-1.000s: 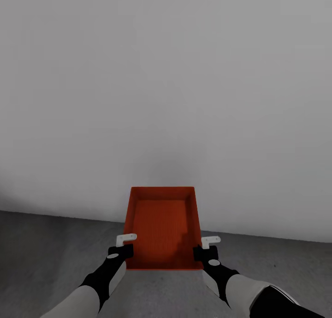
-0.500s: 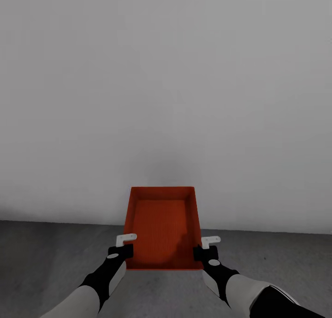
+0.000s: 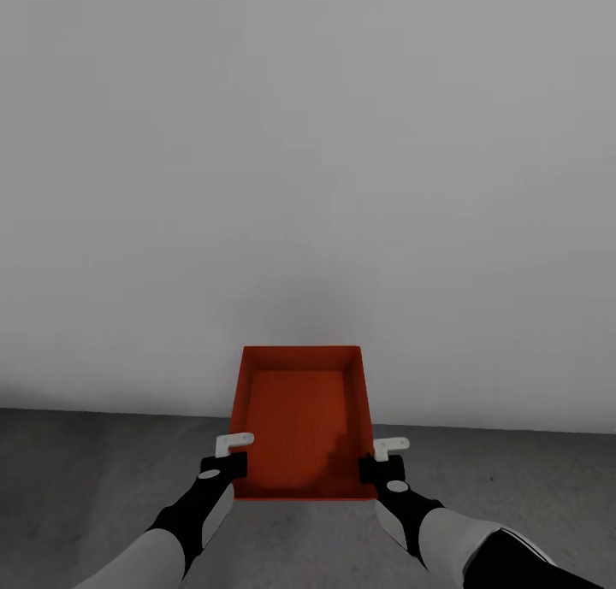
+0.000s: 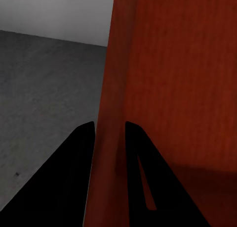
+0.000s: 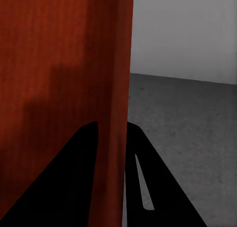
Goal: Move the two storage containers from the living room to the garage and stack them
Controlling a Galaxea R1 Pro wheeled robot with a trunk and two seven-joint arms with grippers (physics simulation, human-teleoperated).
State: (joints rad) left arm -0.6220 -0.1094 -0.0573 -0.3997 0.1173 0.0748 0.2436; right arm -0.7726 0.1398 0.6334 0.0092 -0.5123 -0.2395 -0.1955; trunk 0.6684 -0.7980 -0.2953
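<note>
Container carried two-handed over garage floor, facing a blank wall.

Head view: orange-red storage container at 6 o'clock, held level above grey concrete floor; left gripper at its 8 o'clock wall, right gripper at its 4 o'clock wall; white wall close ahead. Risk: driving on would bump the far rim into the wall.
Left wrist view: fingers pinch the thin side wall between them. Risk: narrow bite, bin could pivot or slip.
Right wrist view: fingers likewise clamped on the opposite wall. Risk: uneven lowering or one-sided release tilts the bin, so it drops askew.
</note>
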